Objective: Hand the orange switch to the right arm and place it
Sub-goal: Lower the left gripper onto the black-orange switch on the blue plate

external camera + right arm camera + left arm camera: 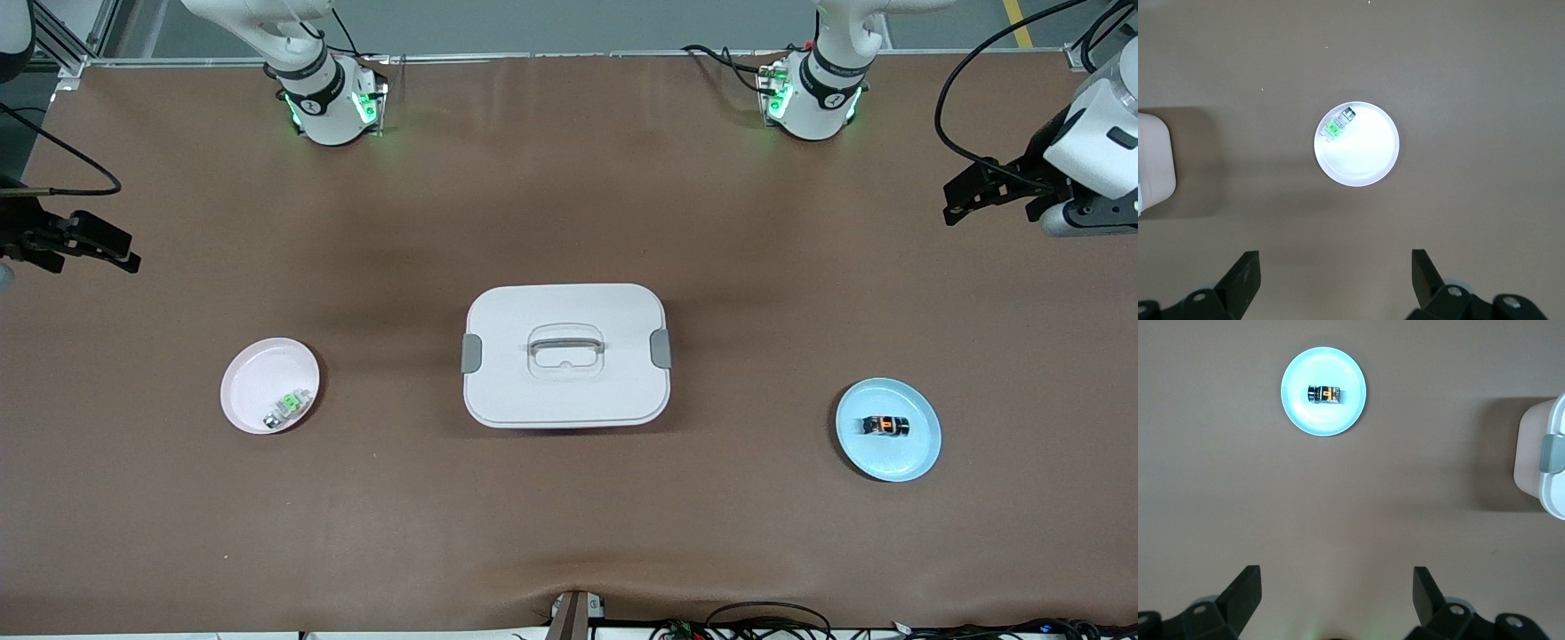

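Readable text: none in any view.
Orange switch (887,426): an orange mark on its black face, lower right of the front view; no letters or digits can be made out.
Arm bases (331,105): a small dark emblem on the black band of each, top of the front view; illegible.
White lidded box (566,355): no label or brand showing.

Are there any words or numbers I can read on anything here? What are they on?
No words or numbers can be read anywhere.
orange switch on the blue plate: an orange mark on its face, too small to read as a letter.
green-and-silver component on the pink plate: no print can be made out.
white box: plain lid, no label.
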You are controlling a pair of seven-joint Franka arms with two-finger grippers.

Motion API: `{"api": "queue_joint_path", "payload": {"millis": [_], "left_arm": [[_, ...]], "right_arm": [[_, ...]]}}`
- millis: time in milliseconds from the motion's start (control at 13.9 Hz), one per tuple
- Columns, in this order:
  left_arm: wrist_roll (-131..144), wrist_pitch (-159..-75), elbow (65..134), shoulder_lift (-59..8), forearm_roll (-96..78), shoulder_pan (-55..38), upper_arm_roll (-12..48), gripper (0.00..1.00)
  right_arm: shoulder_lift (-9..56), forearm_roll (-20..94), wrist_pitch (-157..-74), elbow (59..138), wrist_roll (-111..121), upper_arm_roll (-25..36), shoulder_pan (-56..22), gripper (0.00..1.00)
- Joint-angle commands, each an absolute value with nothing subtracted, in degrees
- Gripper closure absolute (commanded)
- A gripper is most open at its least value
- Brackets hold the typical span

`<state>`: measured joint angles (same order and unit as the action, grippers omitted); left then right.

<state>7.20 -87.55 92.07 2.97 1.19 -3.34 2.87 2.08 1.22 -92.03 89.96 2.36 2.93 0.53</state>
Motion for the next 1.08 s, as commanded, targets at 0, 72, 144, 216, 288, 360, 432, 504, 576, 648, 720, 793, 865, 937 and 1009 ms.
{"api": "queue_joint_path", "payload": {"millis": [0, 72, 144, 216, 288, 360, 432, 504, 576, 648, 720, 793, 865, 937, 1009], "left_arm": [[7.21, -86.57, 90.79, 2.46, 1.23, -3.87, 2.81, 0.0], [7.12, -86.57, 90.7, 2.46, 1.23, -3.87, 2.81, 0.0], [7.12, -86.57, 90.7, 2.37, 1.23, -3.78, 2.81, 0.0], [7.03, -86.57, 90.7, 2.37, 1.23, -3.78, 2.81, 0.0], [7.03, -86.57, 90.62, 2.29, 1.32, -3.69, 2.73, 0.0], [6.86, -86.57, 90.53, 1.85, 1.23, -3.17, 2.64, 0.0], [6.68, -86.57, 90.53, 0.8, 0.88, -2.82, 2.38, 0.0], [6.33, -86.83, 89.92, 0.18, 1.14, -2.81, 2.29, 0.0], [6.07, -87.44, 89.48, -0.87, 1.32, -2.9, 2.2, 0.0], [6.06, -88.23, 89.47, -2.18, 1.23, -2.81, 2.2, 0.0], [6.06, -89.29, 89.65, -3.24, 1.23, -2.64, 2.2, 0.0], [6.06, -90.95, 89.82, -4.3, 1.32, -2.72, 2.2, 0.0], [6.15, -92.45, 90.0, -5.52, 1.49, -2.72, 2.11, 0.0], [6.15, -93.85, 90.17, -6.67, 1.76, -2.12, 2.11, 0.0], [6.15, -95.43, 90.35, -7.9, 1.93, -1.67, 2.2, 0.0]], "right_arm": [[0.62, 0.53, -92.72, 91.41, 2.99, 3.08, 0.26, 0.0], [0.62, 0.53, -92.72, 91.41, 2.99, 3.08, 0.26, 0.0], [0.62, 0.53, -92.72, 91.41, 2.99, 3.08, 0.26, 0.0], [0.62, 0.53, -92.72, 91.41, 2.99, 3.08, 0.26, 0.0], [0.62, 0.53, -92.72, 91.41, 2.99, 3.08, 0.26, 0.0], [0.62, 0.53, -92.72, 91.41, 2.99, 3.08, 0.26, 0.0], [0.62, 0.53, -92.72, 91.41, 2.9, 3.08, 0.26, 0.0], [0.7, 0.61, -92.55, 91.41, 2.9, 3.08, 0.35, 0.0], [0.7, 0.53, -92.55, 91.41, 2.9, 3.08, 0.44, 0.0], [0.7, 0.53, -92.55, 91.41, 2.99, 3.08, 0.27, 0.0], [0.62, 0.53, -92.46, 91.32, 2.47, 2.9, -0.08, 0.0], [0.7, 0.53, -92.55, 91.32, 2.37, 2.81, -0.09, 0.0], [0.7, 0.53, -92.64, 91.32, 2.37, 2.81, 0.0, 0.0], [0.7, 0.61, -92.64, 91.41, 2.37, 2.9, 0.17, 0.0], [0.79, 0.79, -92.55, 91.41, 2.37, 2.99, 0.44, 0.0]]}}
